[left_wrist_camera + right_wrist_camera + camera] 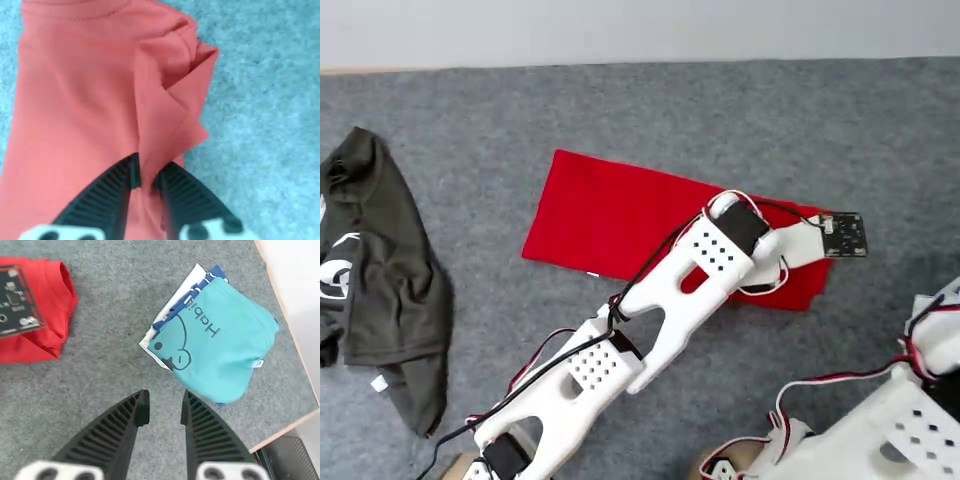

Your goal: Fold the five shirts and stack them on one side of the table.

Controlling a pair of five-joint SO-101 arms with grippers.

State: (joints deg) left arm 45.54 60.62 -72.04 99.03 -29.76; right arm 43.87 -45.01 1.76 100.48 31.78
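While in left gripper, red shirt fold.

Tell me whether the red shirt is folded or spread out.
Partly folded: the red shirt lies as a narrow strip with layers doubled over, and the left tool pinches a raised fold at one end.
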